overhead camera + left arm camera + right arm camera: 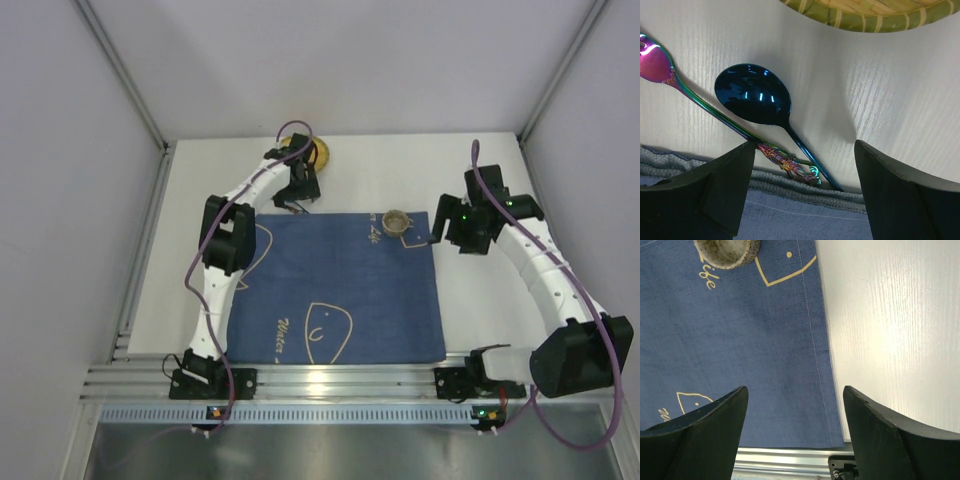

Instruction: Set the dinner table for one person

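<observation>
While the left gripper (805, 145) hangs spread over 1 dark spoon (754, 94) and 1 iridescent fork (700, 102) on the white dinner table (880, 95) at the far edge of the blue placemat (790, 215), the right gripper (795, 390), also spread, hovers above that mat's right edge.

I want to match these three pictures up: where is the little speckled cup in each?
Top external: speckled cup on the blue placemat's far edge, near its right corner.
Left wrist: not in it.
Right wrist: top left, cut by the picture's edge.
Shared landmark: the blue placemat, in all three views.
</observation>
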Controlling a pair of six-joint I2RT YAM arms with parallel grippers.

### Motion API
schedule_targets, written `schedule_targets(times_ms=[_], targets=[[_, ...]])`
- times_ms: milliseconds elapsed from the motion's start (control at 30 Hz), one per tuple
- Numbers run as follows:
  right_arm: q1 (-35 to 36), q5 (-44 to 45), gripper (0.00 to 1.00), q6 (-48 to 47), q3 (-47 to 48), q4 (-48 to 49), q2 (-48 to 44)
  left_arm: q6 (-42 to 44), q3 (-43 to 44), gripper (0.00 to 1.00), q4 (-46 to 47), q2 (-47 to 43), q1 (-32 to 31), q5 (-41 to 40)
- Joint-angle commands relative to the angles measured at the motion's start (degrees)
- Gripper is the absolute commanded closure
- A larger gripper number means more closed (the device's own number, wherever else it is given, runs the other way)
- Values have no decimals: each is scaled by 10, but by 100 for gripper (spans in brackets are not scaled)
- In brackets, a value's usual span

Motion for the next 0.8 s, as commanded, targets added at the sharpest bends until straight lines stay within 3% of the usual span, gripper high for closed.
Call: schedule_targets(times_ms=[0, 233, 267, 333, 367, 400, 667, 767], targets=[[-10, 8, 23, -3, -1, -5, -10, -8, -15, 15, 20, -20, 1, 1], [-11, 0, 24, -6, -16, -3, -3, 1, 11, 28, 28, 12, 2, 2], [-11, -1, 24, -7, -17, -3, -4, 1, 16, 33, 19, 15, 3, -1], [-11, 1, 24, -10, -20, -3, -7, 1, 21, 56, 18, 23, 9, -5], [-11, 2, 24, -10, -22, -5, -7, 1, 21, 56, 18, 23, 10, -5], [-10, 2, 24, -12, -22, -4, -7, 1, 20, 69, 17, 24, 13, -6], [-11, 1, 24, -25, -22, -6, 2, 11, 18, 98, 12, 28, 52, -17], [-11, -2, 25, -30, -16, -5, 11, 16, 15, 100, 7, 15, 67, -27]])
